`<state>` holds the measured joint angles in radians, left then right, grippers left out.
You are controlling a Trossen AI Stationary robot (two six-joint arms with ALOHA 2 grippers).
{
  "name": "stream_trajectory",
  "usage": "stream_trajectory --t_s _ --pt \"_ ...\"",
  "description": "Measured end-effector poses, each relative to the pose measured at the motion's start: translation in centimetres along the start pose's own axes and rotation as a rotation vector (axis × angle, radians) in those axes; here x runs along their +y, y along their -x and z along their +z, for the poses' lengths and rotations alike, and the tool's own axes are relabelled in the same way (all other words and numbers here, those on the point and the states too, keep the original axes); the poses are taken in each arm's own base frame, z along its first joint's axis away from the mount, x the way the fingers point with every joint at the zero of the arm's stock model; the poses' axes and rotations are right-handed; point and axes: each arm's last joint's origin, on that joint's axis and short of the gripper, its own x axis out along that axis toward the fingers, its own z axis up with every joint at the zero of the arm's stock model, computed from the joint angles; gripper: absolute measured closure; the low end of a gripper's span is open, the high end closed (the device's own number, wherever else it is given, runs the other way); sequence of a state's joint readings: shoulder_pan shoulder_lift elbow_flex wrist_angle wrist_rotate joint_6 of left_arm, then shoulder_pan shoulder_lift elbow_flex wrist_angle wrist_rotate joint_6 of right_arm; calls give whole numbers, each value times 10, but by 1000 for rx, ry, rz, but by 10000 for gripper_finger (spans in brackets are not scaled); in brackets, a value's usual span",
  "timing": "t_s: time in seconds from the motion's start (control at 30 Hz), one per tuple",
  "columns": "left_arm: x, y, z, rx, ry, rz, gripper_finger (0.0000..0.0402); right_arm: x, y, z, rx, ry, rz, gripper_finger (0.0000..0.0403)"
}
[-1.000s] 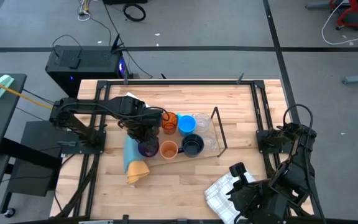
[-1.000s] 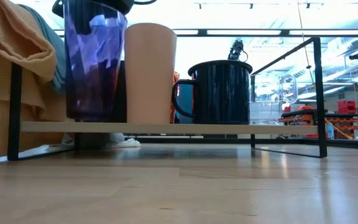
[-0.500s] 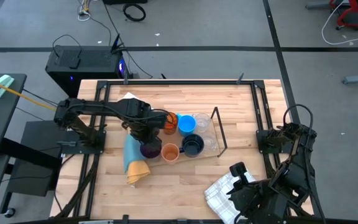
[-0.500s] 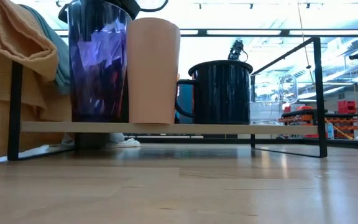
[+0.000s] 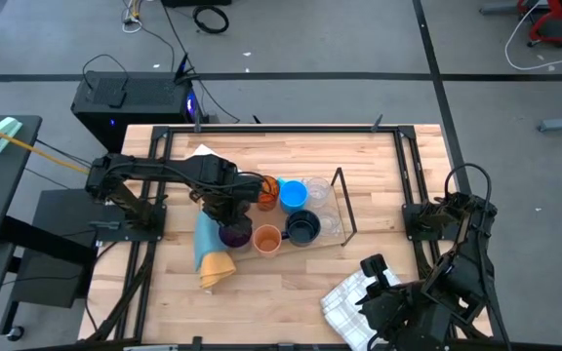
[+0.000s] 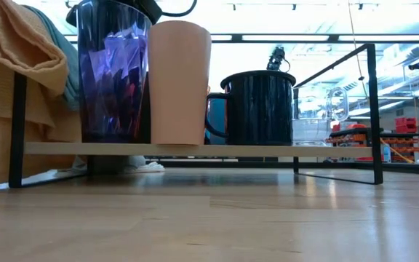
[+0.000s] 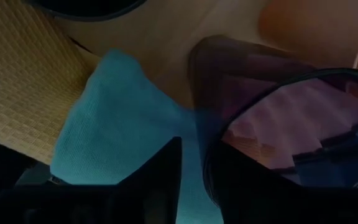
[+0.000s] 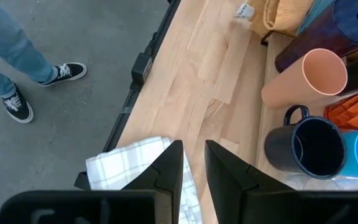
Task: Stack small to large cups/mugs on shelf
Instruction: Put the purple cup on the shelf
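The purple tumbler stands upright at the left end of the shelf, next to the peach cup and the dark handled mug. Behind them stand the amber cup, the blue cup and clear glasses. My left gripper points down over the tumbler, open, one finger outside its rim and one inside. My right gripper hangs open and empty over the table's near right corner. My left gripper straddles the far-left part of the tumbler's rim from above, one finger inside and one outside. Blue cloth shows through the gap between the fingers. Whether the inner finger touches the wall I cannot tell. The tumbler stands on the shelf.
A rolled yellow-and-blue cloth lies against the shelf's left end. A white checked towel lies at the near right, under my right gripper. A person's legs and shoes show on the floor beyond the table's edge.
The purple tumbler has come down a little, shifted slightly toward the peach cup, and now stands on the shelf's board. My left gripper has sunk slightly with it.
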<state>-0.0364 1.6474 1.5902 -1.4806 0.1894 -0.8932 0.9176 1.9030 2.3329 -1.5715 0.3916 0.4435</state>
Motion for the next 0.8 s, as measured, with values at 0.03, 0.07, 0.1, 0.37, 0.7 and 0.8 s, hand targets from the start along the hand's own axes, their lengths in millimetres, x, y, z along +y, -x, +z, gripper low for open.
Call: stream_trajectory --t_s 0.03,0.07,0.1,0.37,0.7,0.8 --pt "0 0 0 0 0 0 309 0 0 0 0 0 0 329" --pt "0 0 0 0 0 0 307 0 0 0 0 -1 0 329" --pt "0 0 0 0 0 0 305 0 0 0 0 -2 0 329" --pt "0 0 0 3 -15 -2 295 0 0 0 2 -2 4 329" --pt "0 0 0 5 -42 -5 276 0 0 0 2 -2 4 329" --pt "0 0 0 3 -46 -6 263 0 0 0 1 -2 4 329"
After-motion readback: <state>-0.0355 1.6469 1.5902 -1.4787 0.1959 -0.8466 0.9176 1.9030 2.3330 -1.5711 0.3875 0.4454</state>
